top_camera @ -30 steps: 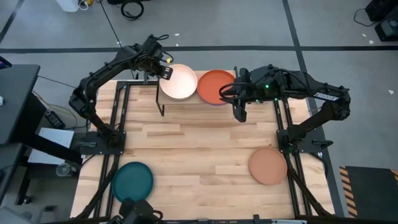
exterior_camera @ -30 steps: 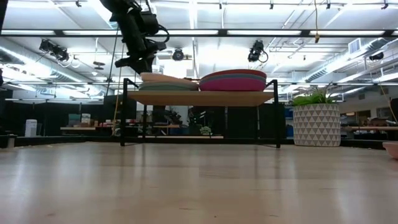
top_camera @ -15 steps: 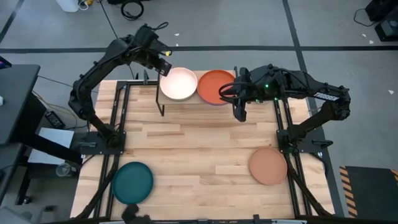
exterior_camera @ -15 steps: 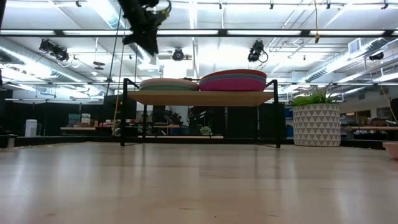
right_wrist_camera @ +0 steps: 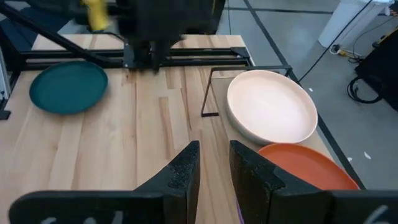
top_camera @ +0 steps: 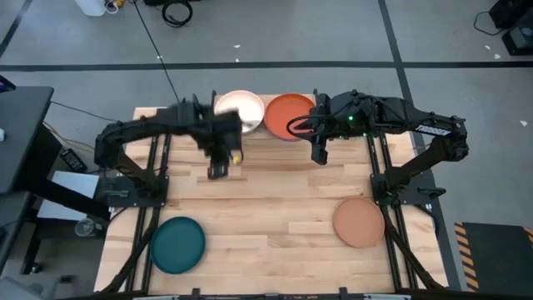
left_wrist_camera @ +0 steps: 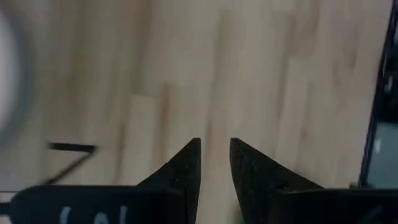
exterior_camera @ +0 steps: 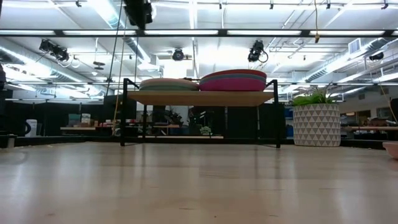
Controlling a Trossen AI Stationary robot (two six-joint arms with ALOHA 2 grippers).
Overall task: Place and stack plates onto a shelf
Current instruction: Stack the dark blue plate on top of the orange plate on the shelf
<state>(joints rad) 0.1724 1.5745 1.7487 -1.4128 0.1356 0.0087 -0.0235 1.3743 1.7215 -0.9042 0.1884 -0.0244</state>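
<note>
**Two plate stacks on the shelf, two plates on the table**

The shelf [exterior_camera: 199, 98] stands at the far edge of the slatted table [top_camera: 275, 200]. It carries two stacks side by side: the left one topped by the cream plate [top_camera: 243, 108], the right one topped by the orange plate [top_camera: 290, 115]. From table height the right stack shows a magenta plate [exterior_camera: 234, 84] under the orange rim, and the left stack looks lower.

The dark teal plate [top_camera: 177, 243] lies flat on the table at the near left corner. The tan-brown plate [top_camera: 359, 222] lies flat at the near right, well apart from the shelf.

The left gripper [top_camera: 218, 162] hangs above the bare table just in front of the shelf's left end. Its fingers [left_wrist_camera: 186, 165] stand nearly together with only a slim gap, and nothing is between them.

The right gripper [top_camera: 321, 152] hovers beside the near right edge of the orange plate. Its fingers [right_wrist_camera: 185, 168] are likewise close together with a narrow gap and hold nothing.
</note>
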